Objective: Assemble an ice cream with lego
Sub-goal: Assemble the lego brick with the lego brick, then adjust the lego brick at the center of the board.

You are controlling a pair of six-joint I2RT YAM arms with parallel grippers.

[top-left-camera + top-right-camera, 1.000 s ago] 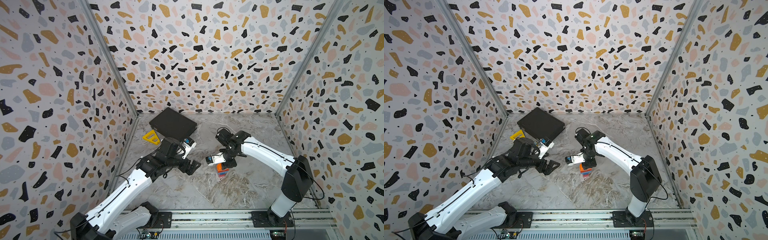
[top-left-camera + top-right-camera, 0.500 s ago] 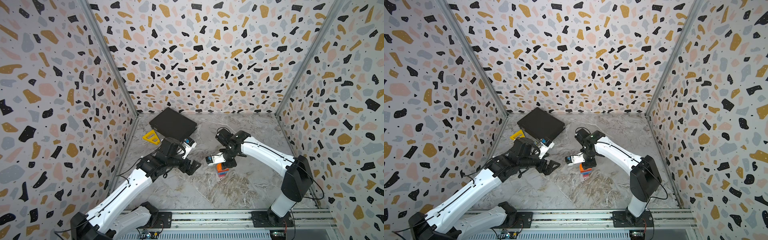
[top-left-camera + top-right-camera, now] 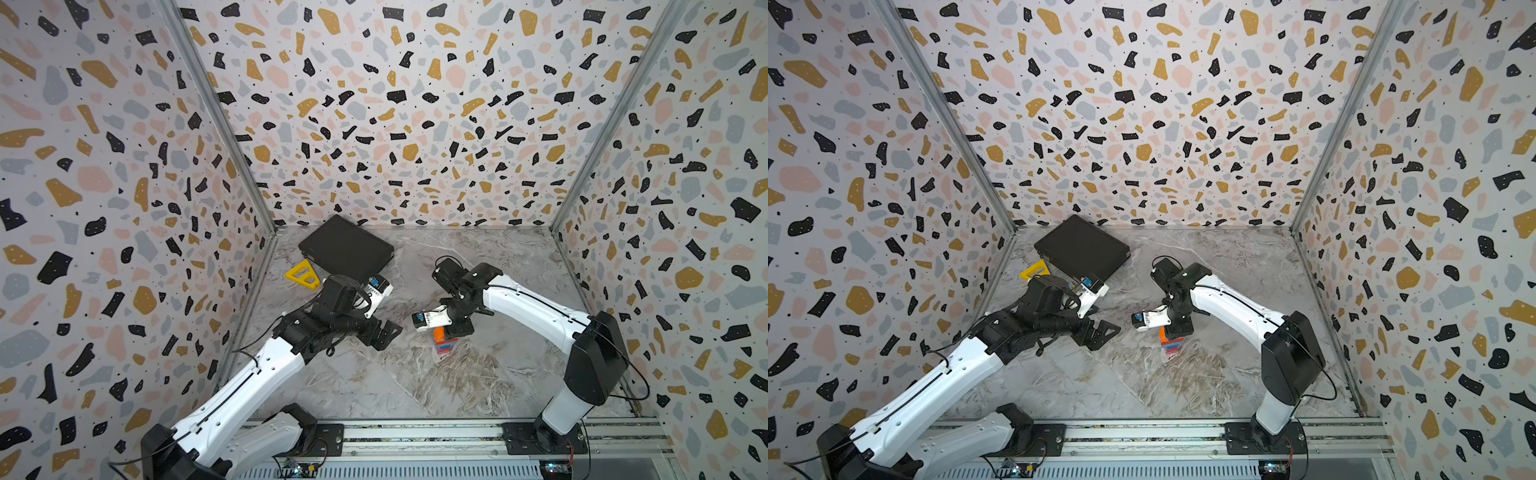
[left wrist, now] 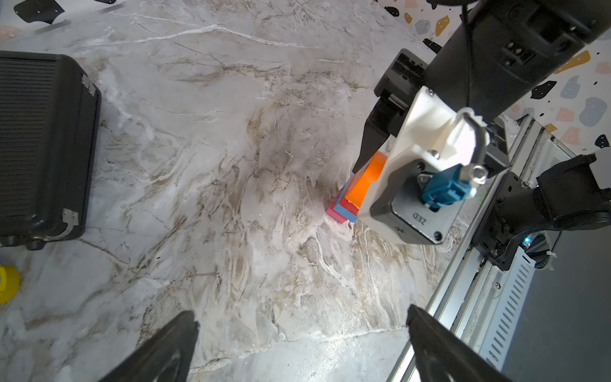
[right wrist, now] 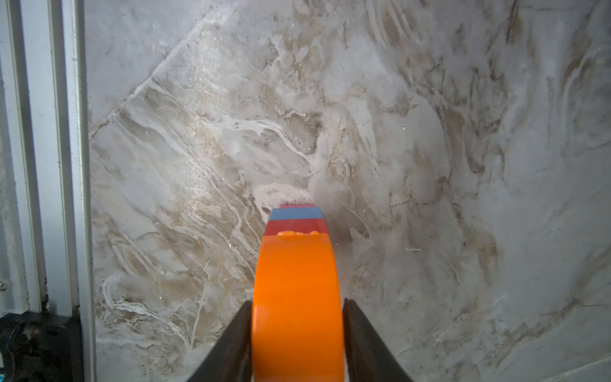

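Observation:
The ice cream (image 3: pixel 444 338) stands upright on the marble table, an orange dome over red and light-blue layers with a red stem below. Both top views show it (image 3: pixel 1172 341). My right gripper (image 5: pixel 296 301) points down over it, its dark fingers flanking the orange dome (image 5: pixel 297 281) with a thin gap on one side, so it is slightly open. In a top view the right gripper (image 3: pixel 451 330) covers the dome's top. My left gripper (image 4: pixel 302 314) stands wide open and empty, left of the stack (image 4: pixel 363 185), also seen in a top view (image 3: pixel 384 332).
A black case (image 3: pixel 347 249) lies at the back left, with a yellow triangular frame (image 3: pixel 303 274) beside it. The metal rail (image 3: pixel 415 436) runs along the front edge. Patterned walls close in three sides.
The right gripper's jaws have parted a little around the orange dome. Neither arm nor the stack has visibly moved.

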